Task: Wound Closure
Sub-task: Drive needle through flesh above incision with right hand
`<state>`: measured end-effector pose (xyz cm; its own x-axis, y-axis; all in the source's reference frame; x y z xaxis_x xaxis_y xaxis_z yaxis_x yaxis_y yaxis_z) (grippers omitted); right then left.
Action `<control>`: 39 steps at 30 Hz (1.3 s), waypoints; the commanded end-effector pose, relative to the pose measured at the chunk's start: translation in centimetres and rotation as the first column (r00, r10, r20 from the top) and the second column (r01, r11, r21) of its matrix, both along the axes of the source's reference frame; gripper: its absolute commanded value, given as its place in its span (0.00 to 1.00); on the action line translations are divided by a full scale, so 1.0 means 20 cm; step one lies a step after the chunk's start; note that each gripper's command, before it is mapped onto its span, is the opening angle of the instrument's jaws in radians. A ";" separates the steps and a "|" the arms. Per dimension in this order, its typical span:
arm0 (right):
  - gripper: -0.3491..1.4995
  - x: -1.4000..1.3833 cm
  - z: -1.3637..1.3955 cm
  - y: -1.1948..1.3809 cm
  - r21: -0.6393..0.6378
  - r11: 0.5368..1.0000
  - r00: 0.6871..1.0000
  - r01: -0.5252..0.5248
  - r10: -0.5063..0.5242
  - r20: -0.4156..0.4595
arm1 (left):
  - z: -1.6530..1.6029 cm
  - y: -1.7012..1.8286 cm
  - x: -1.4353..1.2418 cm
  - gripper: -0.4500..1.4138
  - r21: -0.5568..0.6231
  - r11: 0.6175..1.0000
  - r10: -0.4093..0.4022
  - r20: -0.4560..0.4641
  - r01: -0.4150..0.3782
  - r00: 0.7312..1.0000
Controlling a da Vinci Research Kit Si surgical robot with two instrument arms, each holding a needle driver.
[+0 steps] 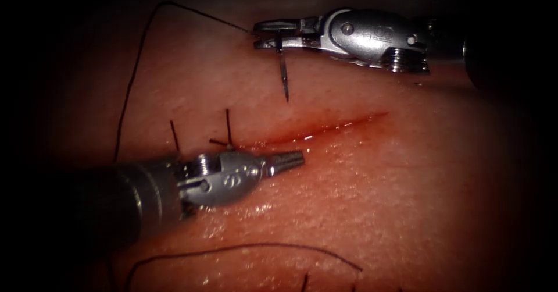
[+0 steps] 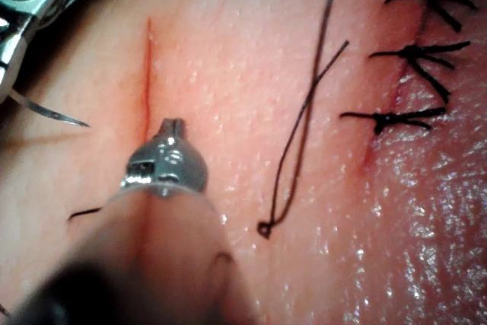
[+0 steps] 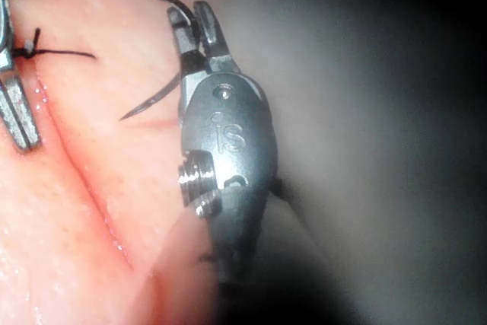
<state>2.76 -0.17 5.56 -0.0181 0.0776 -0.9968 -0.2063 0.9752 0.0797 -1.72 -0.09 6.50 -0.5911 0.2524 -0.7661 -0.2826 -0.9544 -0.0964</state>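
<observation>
Above the cut (image 1: 325, 130) on the tissue (image 1: 407, 199): the right tool (image 1: 273, 35), jaws closed on the needle (image 1: 283, 71) near its thread end (well back from the point). Needle hanging clear of the tissue, point aimed down toward the cut and not in it. In the right wrist view, the same grip: right tool (image 3: 199, 30) clamped on the curved needle (image 3: 156, 100), sharp tip free over the skin. From the jaws, thread (image 1: 136, 65) arching up and left, then dropping down along the left of the tissue.

At the cut's left end: the left tool (image 1: 288, 161), jaws closed together and holding nothing, tip lying just over the lower edge of the cut. In the left wrist view, left tool (image 2: 171, 131) pointing along the red line of the cut (image 2: 144, 81), with the needle (image 2: 53, 112) off to one side and a loop of thread (image 2: 293, 157) lying loose on the skin.

Beside the left tool's wrist: one tied stitch with short cut ends (image 1: 228, 126) standing up. Red fluid (image 1: 302, 136) glistening along the cut. Further finished stitches (image 2: 415, 55) on a second line in the left wrist view.
</observation>
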 end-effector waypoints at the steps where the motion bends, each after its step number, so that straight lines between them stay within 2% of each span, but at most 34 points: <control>1: 0.00 0.004 0.002 0.004 -0.005 1.000 1.000 -0.001 0.001 -0.001 | 0.002 0.002 -0.002 0.00 -0.002 1.000 0.000 0.000 0.000 1.000; 11: 0.00 0.006 0.007 0.002 -0.030 1.000 1.000 0.003 -0.002 0.005 | 0.000 0.000 -0.002 0.00 0.003 1.000 0.007 0.002 -0.007 1.000; 18: 0.00 0.006 0.008 0.001 -0.052 0.999 1.000 0.003 -0.002 0.008 | -0.003 0.002 -0.001 0.00 0.020 0.999 0.030 0.043 -0.031 0.999; 19: 0.00 0.006 0.009 0.000 -0.065 0.998 1.000 0.006 -0.005 0.013 | -0.004 0.003 -0.002 0.23 0.042 0.999 0.005 0.052 -0.007 0.999; 20: 0.00 0.007 0.010 -0.002 -0.076 0.997 1.000 0.008 -0.007 0.015 | -0.004 0.003 -0.002 0.40 0.083 0.996 -0.034 0.062 0.028 0.998; 21: 0.00 0.007 0.010 -0.003 -0.084 0.996 1.000 0.010 -0.009 0.016 | -0.005 0.004 -0.001 0.49 0.097 0.995 -0.046 0.064 0.040 0.997; 22: 0.00 0.007 0.011 -0.004 -0.098 0.995 1.000 0.012 -0.010 0.019 | -0.005 0.004 -0.001 0.75 0.126 0.990 -0.071 0.069 0.062 0.995; 23: 0.00 0.006 0.012 -0.006 -0.108 0.994 1.000 0.015 -0.013 0.021 | -0.006 0.005 -0.001 0.80 0.138 0.987 -0.087 0.074 0.077 0.993; 27: 0.00 0.004 0.015 -0.016 -0.182 0.983 0.999 0.038 -0.034 0.025 | -0.008 0.003 0.002 0.69 0.179 0.978 -0.121 0.094 0.103 0.988; 28: 0.00 0.002 0.016 -0.018 -0.198 0.979 0.999 0.042 -0.037 0.028 | -0.008 0.003 0.003 0.60 0.182 0.979 -0.114 0.105 0.093 0.988; 30: 0.00 -0.001 0.017 -0.024 -0.241 0.969 0.998 0.056 -0.049 0.036 | -0.010 -0.001 0.008 0.32 0.211 0.977 -0.073 0.139 0.042 0.988; 32: 0.00 -0.003 0.018 -0.028 -0.270 0.961 0.998 0.059 -0.052 0.036 | -0.013 -0.005 0.013 0.23 0.259 0.966 -0.050 0.124 0.016 0.991; 34: 0.00 -0.006 0.019 -0.033 -0.325 0.944 0.998 0.063 -0.055 0.035 | -0.015 -0.009 0.017 0.22 0.291 0.956 -0.007 0.112 -0.026 0.994; 39: 0.00 -0.006 0.023 -0.045 -0.390 0.917 0.996 0.086 -0.081 0.027 | -0.020 -0.014 0.018 0.23 0.326 0.944 0.013 0.096 -0.043 0.995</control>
